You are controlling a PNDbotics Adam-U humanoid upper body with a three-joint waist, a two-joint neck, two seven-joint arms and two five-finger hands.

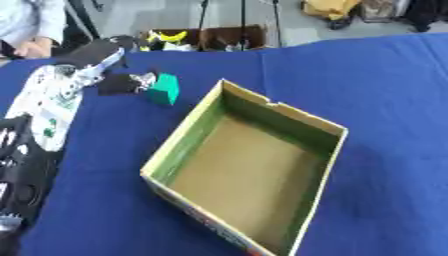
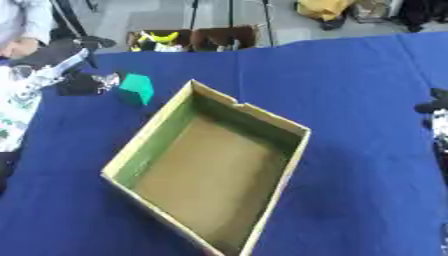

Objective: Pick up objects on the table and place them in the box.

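Note:
A green block [image 1: 164, 89] sits tilted on the blue table [image 1: 385, 100], just beyond the far left corner of the box. The open cardboard box [image 1: 334, 150] lies in the middle with green inner walls and a bare brown floor, and nothing is inside it. My left arm runs up the left side, and my left hand [image 1: 120, 83] is in the air, still short of the block. It does not hold the block. Only a dark part of my right hand [image 2: 435, 107] shows, at the right edge, far from the box.
Beyond the table's far edge stand a brown crate with yellow and white items [image 1: 175, 39] and several stand legs. A person [image 1: 31, 30] is at the far left corner. Bare blue cloth lies right of the box.

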